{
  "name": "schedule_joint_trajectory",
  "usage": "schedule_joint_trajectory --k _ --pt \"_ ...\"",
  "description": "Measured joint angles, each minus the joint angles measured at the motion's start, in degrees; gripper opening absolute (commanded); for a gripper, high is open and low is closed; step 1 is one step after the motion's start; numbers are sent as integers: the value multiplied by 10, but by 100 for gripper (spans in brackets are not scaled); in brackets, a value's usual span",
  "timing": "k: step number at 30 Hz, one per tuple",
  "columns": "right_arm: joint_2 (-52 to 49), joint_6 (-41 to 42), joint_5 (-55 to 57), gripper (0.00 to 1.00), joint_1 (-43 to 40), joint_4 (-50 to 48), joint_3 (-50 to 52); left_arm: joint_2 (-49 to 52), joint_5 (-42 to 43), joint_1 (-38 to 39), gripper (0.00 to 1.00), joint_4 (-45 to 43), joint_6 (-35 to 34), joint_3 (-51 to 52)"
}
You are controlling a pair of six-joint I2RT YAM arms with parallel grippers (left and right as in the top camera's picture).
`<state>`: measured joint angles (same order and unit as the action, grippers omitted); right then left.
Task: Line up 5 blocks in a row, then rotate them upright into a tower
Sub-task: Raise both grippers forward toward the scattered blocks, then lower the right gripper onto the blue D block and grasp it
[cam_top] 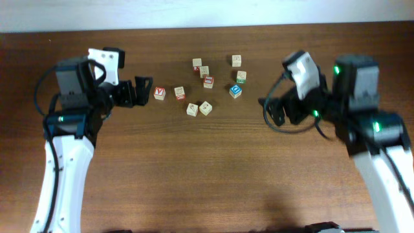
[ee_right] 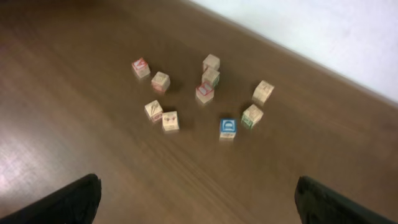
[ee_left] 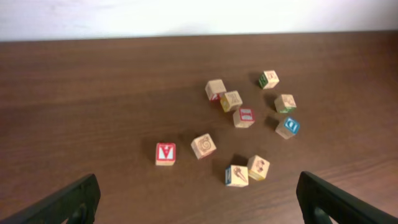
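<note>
Overhead: both arms are seen in part. The left tool [cam_top: 146,92] and right tool [cam_top: 269,111] flank the blocks [cam_top: 204,70], which are scattered loose on the desk [cam_top: 207,175], mid-width and toward the far edge. Both tools stand wide open w/ nothing btwn the jaws. The left tool is just beside the red-faced cube [cam_top: 160,93]; the right tool is set apart from the cluster, on its right.

Wrist views: of each tool only its own dark fingers are shown, left fingers [ee_left: 68,202] and right fingers [ee_right: 68,202], spread to the lower corners.

Left wrist view: side faces hidden from overhead are shown, i.e. a dark green side on the far block [ee_left: 268,79] and a blue side on a near block [ee_left: 237,175]. The right wrist view is blurred and prints cannot be read.

Orientation: cubes, so no long axis is given. Each sits flat on the desk, edges skewed at mixed angles to the desk edge.
- The blue-faced block [cam_top: 235,91] lies blue side up, at the right of the cluster.
- The green-edged block [cam_top: 241,76] is just behind it.
- The red-printed block [cam_top: 208,82] lies print up, near ctr.
</note>
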<state>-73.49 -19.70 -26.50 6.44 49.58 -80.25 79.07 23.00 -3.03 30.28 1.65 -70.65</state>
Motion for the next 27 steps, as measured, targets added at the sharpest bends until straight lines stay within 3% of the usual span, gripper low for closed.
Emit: schedule_joint_trajectory --k 6,17,20,22,27 --pt "-176 1 -9 98 1 93 -147 68 7 37 99 32 0 -66" --pt "-318 13 -59 99 16 -23 -175 172 8 72 99 34 0 -70" --pt "-340 51 22 98 34 -33 -177 172 7 72 99 34 0 -70" --pt "-364 80 137 98 67 -31 -177 172 -9 72 99 34 -2 -70" --pt "-402 104 264 96 120 -24 -178 172 -78 72 99 38 -67 -70"
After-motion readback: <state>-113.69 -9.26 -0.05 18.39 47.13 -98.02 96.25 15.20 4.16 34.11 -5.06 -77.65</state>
